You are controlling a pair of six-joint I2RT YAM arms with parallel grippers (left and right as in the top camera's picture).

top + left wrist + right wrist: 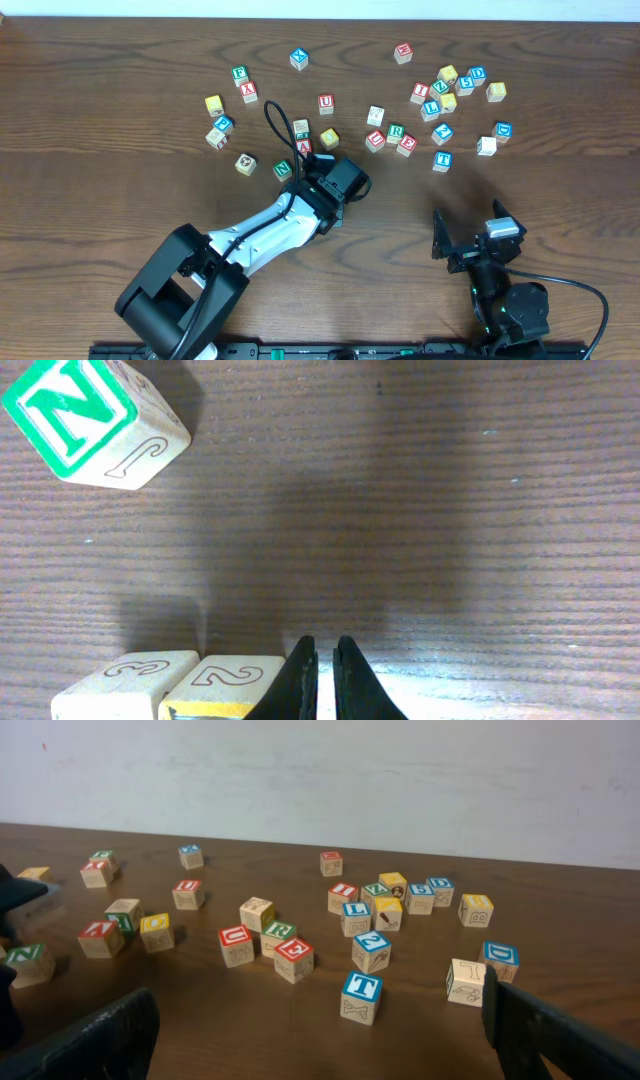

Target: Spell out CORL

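The R cube (396, 131), two o'clock of the clenched, empty left hand (325, 648), looks light and rigid. Pinch opposite flat faces.

Left arm (265, 225): stretched from the near-left corner of the desk (560, 60) toward its middle, wrist low. Left fingers (300, 682): pressed almost together, nothing between them. Right arm (500, 290): folded at the near-right edge. Right fingers (95, 1035): spread wide.

Wooden table (120, 60) — green N cube (283, 170), blue T cube (441, 160).
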